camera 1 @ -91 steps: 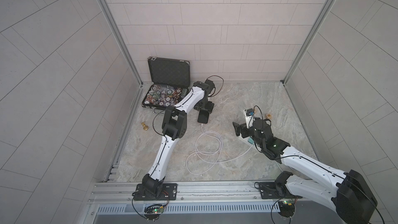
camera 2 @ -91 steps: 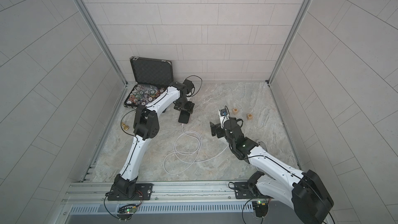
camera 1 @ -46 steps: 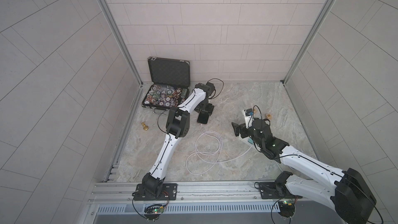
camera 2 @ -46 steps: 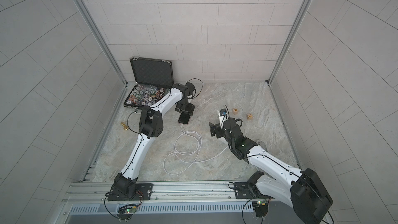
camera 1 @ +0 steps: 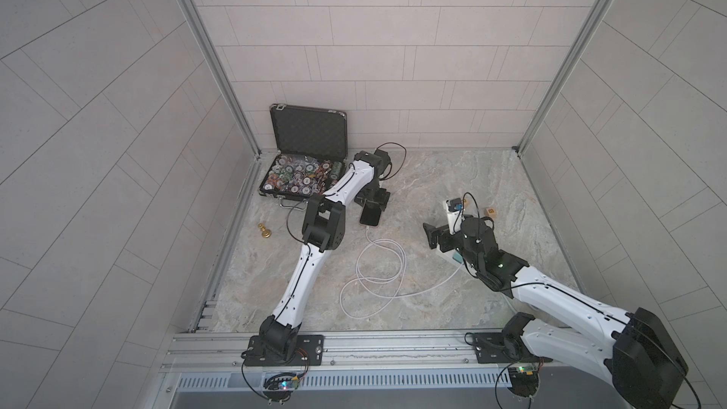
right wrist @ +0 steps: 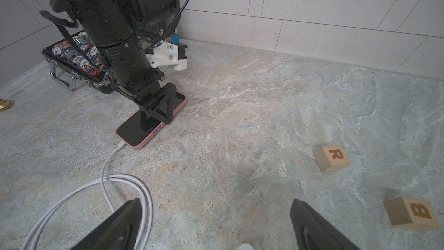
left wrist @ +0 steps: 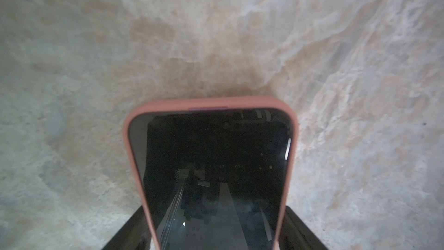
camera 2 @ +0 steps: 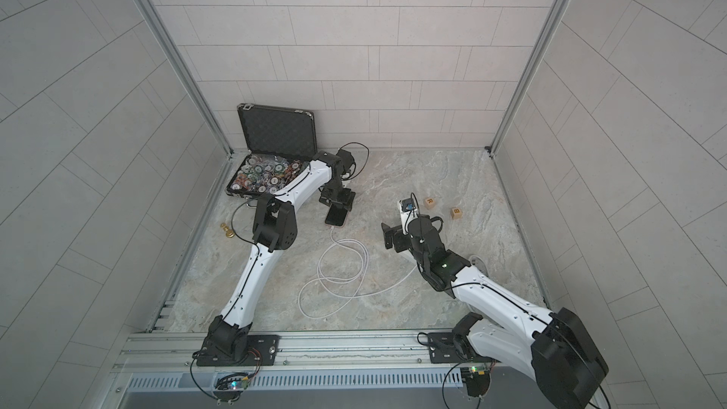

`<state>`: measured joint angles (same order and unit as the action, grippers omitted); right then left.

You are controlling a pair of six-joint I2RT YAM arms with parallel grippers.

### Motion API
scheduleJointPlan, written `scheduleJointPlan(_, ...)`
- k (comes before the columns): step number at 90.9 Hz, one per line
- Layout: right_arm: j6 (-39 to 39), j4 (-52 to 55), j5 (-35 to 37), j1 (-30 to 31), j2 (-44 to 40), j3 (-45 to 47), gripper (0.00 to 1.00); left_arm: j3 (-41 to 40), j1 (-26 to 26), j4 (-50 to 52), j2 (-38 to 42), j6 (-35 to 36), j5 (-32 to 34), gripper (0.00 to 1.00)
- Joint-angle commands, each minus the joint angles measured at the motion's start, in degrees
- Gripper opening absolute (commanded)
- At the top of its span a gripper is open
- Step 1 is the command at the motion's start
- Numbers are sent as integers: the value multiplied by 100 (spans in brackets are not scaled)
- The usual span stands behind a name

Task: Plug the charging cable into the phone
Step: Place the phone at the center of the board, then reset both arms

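The phone (camera 1: 371,217) lies flat on the stone table, black screen up, in a pink case. My left gripper (camera 1: 371,201) stands over its far half. In the left wrist view the phone (left wrist: 211,164) runs between the two fingers, and each finger sits against a long side of the case. The charging cable (camera 1: 379,267) lies in loose white loops, and its plug tip (right wrist: 120,145) sits in the phone's (right wrist: 146,131) near end. My right gripper (right wrist: 216,224) hovers open and empty above the table, beside the cable (right wrist: 144,196). It shows in both top views (camera 2: 389,236).
An open black case of poker chips (camera 1: 303,177) stands at the back left, close behind the left arm. A small gold pawn (camera 1: 264,232) sits near the left edge. Two wooden letter blocks (camera 2: 429,202) (camera 2: 456,213) lie right of the right gripper. A teal adapter (camera 1: 457,257) peeks from under the right arm.
The left arm's elbow has shifted slightly while its gripper stayed at the phone. The phone, the cable and the right arm have hardly moved.
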<state>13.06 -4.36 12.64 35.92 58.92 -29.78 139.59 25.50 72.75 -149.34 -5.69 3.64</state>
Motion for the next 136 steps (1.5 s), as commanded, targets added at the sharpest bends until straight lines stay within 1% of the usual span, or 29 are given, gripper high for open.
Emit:
scheduleJointPlan(1,-4,-6,10,11,-148,17,100,112,-56,143,29,31,-145,76)
scheduleJointPlan(7,-13,3,14,11,-170,24,100,112,-58,138,71,59,-200,79)
scheduleJointPlan(25,-23,54,36,11,-244,51,100,112,-57,54,206,94,-58,80)
scheduleJointPlan(30,-15,78,36,11,-266,39,100,112,-63,23,239,58,-18,86)
scheduleJointPlan(36,-18,105,36,11,-279,47,100,112,-82,4,296,11,-52,98)
scheduleJointPlan(38,-22,116,36,11,-296,48,100,112,-80,-4,330,-3,-79,99)
scheduleJointPlan(50,-70,234,85,12,-404,35,100,112,-131,-101,615,-85,-254,100)
scheduleJointPlan(63,-180,427,236,7,-603,-20,100,112,-191,-213,1112,-140,-655,100)
scheduleJointPlan(71,-223,516,490,-2,-730,-48,100,64,-210,-262,1517,-77,-939,100)
scheduleJointPlan(76,-188,484,826,-37,-750,-30,100,-115,-220,-402,1829,20,-1081,100)
scheduleJointPlan(80,-104,496,1017,-149,-722,-35,100,-488,-235,-684,2137,90,-1133,100)
scheduleJointPlan(88,-115,599,950,-501,-638,-112,100,-1648,-319,-1600,2939,188,-1081,100)
scheduleJointPlan(95,-65,744,917,-879,-616,-234,100,-2965,-526,-2714,3697,237,-1219,100)
scheduleJointPlan(102,-144,698,839,-1365,-616,-280,100,-4453,-856,-4088,4596,95,-1659,100)
scheduleJointPlan(110,-274,429,357,-2118,-451,-226,100,-6206,-1281,-5860,5544,-177,-1977,100)
scheduleJointPlan(115,-235,200,-98,-2642,-299,-146,100,-7092,-1483,-6660,6065,-221,-2053,100)
scheduleJointPlan(119,-209,-99,-470,-3011,-185,-1,100,-7594,-1597,-6942,6397,-96,-2071,100)
scheduleJointPlan(123,-305,-505,-714,-3244,-74,188,100,-7913,-1673,-6971,6666,93,-2003,100)
scheduleJointPlan(131,-525,-1275,-592,-3386,158,570,100,-8355,-1870,-6802,7076,346,-1738,100)
scheduleJointPlan(136,-744,-1551,-540,-3407,371,703,100,-8590,-2048,-6762,7277,420,-1626,100)
